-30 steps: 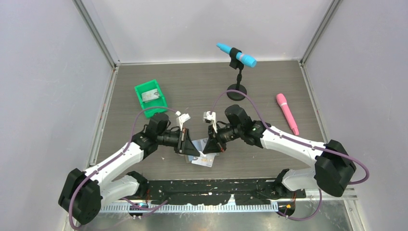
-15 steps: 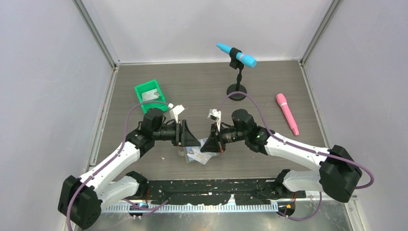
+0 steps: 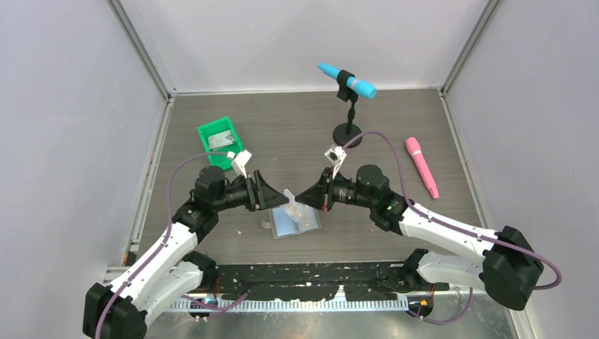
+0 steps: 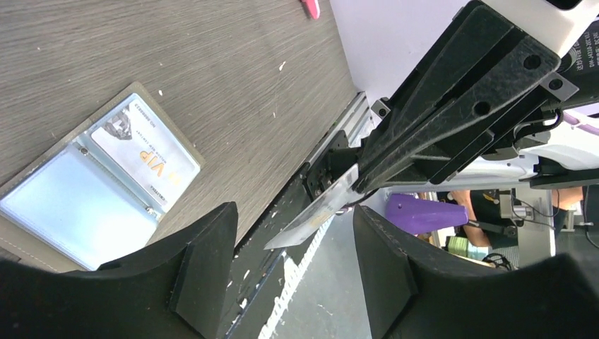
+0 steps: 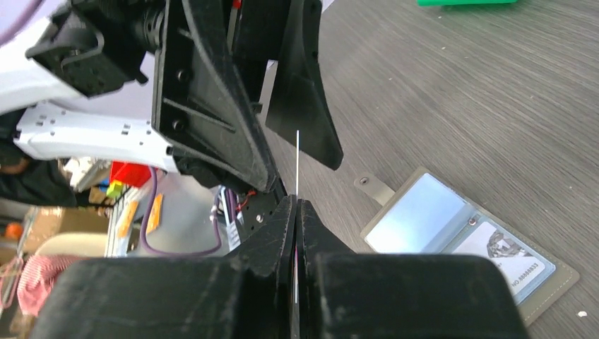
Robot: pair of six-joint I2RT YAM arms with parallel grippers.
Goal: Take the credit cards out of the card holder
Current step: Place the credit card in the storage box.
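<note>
The card holder point(image 3: 297, 223) lies open and flat on the table, pale blue pockets up, and it shows in the left wrist view point(image 4: 85, 205) and the right wrist view point(image 5: 424, 212). One credit card point(image 4: 145, 152) marked VIP sits in its pocket. My right gripper point(image 3: 302, 200) is shut on another credit card point(image 3: 292, 199), held above the holder. That card shows edge-on as a thin white line point(image 5: 297, 159) in front of the right gripper point(image 5: 297, 212). My left gripper point(image 3: 273, 195) faces it, open. Its fingers stand on either side of the card's free corner point(image 4: 311, 219) without touching.
A green bin point(image 3: 222, 141) with a grey item inside stands at the back left. A blue microphone on a black stand point(image 3: 347, 85) is at the back, and a pink microphone point(image 3: 422, 166) lies to the right. The arms' bases line the near edge.
My left gripper has opened and moved up and toward the back of the table. The right gripper has lifted up and back with a card in it. The holder now lies flat and open on the table.
</note>
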